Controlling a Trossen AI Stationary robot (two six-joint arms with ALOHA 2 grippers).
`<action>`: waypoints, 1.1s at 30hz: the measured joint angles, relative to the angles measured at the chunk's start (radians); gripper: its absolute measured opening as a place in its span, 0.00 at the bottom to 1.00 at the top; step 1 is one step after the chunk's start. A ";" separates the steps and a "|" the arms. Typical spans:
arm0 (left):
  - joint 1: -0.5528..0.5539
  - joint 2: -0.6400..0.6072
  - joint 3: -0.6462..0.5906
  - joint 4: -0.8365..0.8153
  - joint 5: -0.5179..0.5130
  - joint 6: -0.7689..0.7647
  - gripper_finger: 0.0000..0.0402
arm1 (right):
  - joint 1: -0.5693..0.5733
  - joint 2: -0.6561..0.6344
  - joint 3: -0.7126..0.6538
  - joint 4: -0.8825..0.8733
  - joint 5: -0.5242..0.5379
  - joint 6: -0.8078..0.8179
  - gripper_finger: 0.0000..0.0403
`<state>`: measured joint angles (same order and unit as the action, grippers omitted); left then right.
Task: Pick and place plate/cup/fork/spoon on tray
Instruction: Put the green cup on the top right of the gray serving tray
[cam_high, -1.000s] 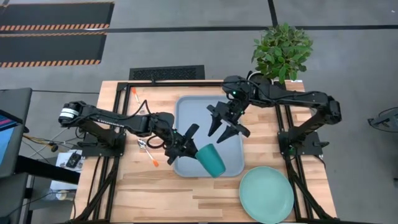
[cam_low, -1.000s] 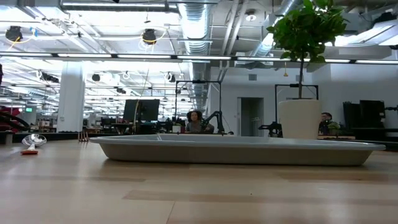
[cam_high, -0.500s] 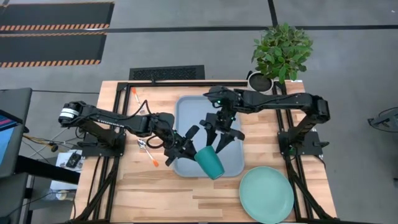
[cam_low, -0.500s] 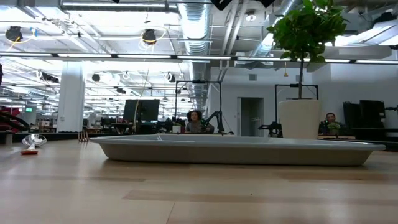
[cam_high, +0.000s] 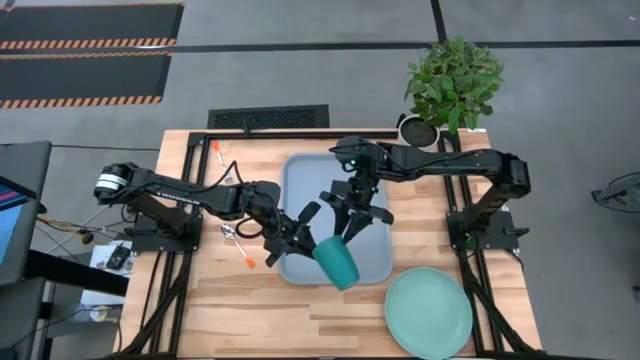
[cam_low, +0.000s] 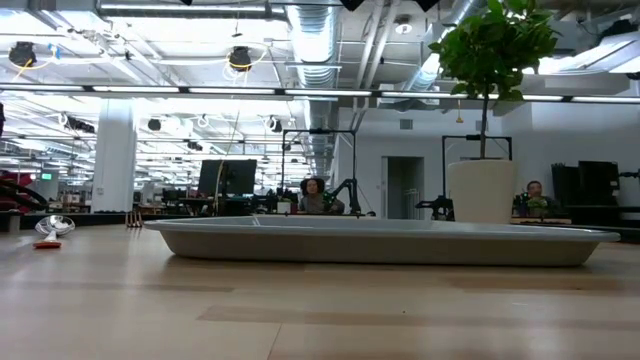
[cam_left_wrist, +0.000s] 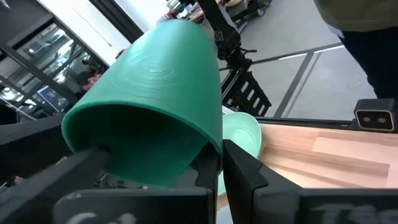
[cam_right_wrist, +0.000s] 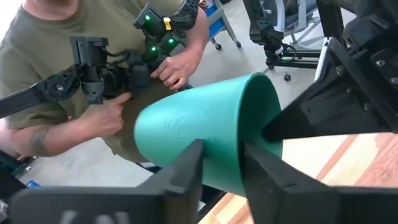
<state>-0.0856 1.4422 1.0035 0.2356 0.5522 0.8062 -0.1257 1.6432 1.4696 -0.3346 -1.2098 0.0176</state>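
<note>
The dark green cup (cam_high: 338, 263) is in the air over the near part of the blue-grey tray (cam_high: 300, 180), tipped on its side, with my left gripper (cam_high: 308, 240) shut on it. My right gripper (cam_high: 341, 234) is partly open and closing, and its fingers stand on either side of the cup's wall at the rim. The mint-green plate (cam_high: 428, 312) lies flat on the table at the near right. The spoon (cam_high: 236, 242) and the fork (cam_high: 224, 162) lie on the table left of the tray. My left gripper holds the cup by the wall at its rim (cam_left_wrist: 205, 146), with one finger (cam_left_wrist: 87, 163) inside the opening and the other (cam_left_wrist: 242, 168) outside. The fingers come from the table's left. The cup is clear of the tray, tipped, with its closed end away from the gripper. My right gripper's fingers (cam_right_wrist: 186, 168) straddle the rim of the cup from the far side; I cannot tell whether they touch it.
A white plant pot (cam_high: 418, 130) with a leafy plant stands at the far right corner. The tray's raised rim (cam_low: 380, 243) crosses the low view. A person holding control handles shows beyond the table in the right wrist view (cam_right_wrist: 93, 74).
My right gripper has gone from over the tray's right side slightly toward the near side, up to the cup, and its closing fingers now stand around the cup's rim. My left gripper still holds the cup in the air.
</note>
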 joint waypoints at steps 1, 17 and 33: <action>0.000 0.000 0.000 -0.002 -0.005 0.004 0.00 | 0.000 0.000 0.000 0.000 -0.003 0.000 0.25; 0.002 0.000 -0.001 -0.014 -0.108 0.012 0.03 | 0.000 -0.002 0.001 -0.009 -0.011 0.011 0.01; 0.001 -0.006 0.001 0.007 -0.218 -0.144 0.52 | -0.074 -0.073 0.001 -0.059 0.027 0.035 0.00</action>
<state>-0.0845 1.4357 1.0045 0.2428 0.3337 0.6625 -0.2002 1.5707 1.4705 -0.3940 -1.1826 0.0521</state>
